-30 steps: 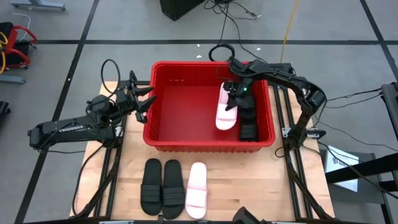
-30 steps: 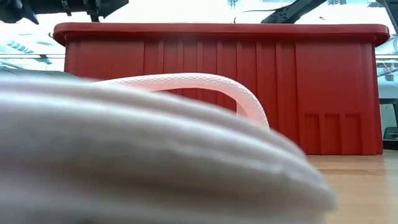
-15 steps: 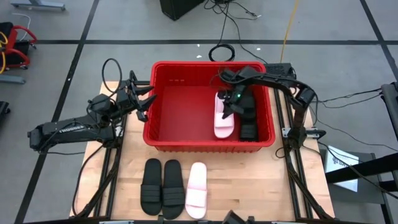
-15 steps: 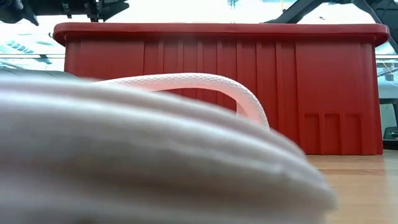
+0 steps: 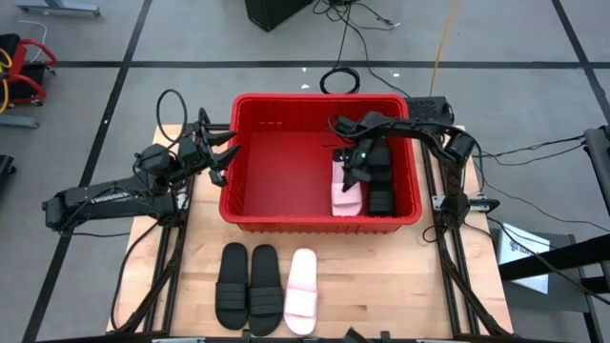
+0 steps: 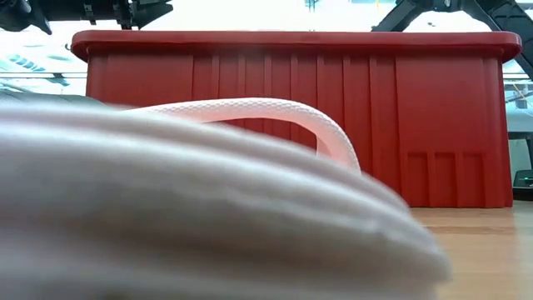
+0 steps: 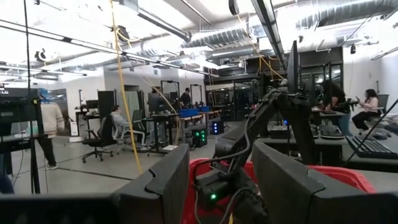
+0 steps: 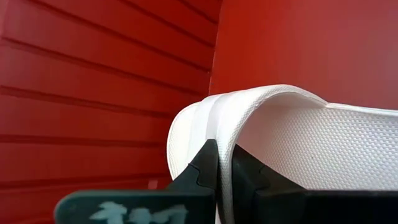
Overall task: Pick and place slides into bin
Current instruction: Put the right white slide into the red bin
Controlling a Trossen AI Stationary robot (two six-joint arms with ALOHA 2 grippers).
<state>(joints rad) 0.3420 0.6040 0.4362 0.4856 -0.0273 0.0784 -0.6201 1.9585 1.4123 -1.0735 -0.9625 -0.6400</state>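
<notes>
Inside the red bin (image 5: 250, 152), I have the right gripper (image 5: 351, 173) pinching a pale slide (image 5: 345, 197) low for release.

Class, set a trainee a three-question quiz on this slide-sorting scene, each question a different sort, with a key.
1. True or false: the right tool grips a pale slide inside the bin.
2. How many slides lie on the table in front of the bin?
3. The left tool is: A) shut on a slide, B) open beside the bin, C) inside the bin.

Key: 1 true; 2 three; 3 B.
</notes>
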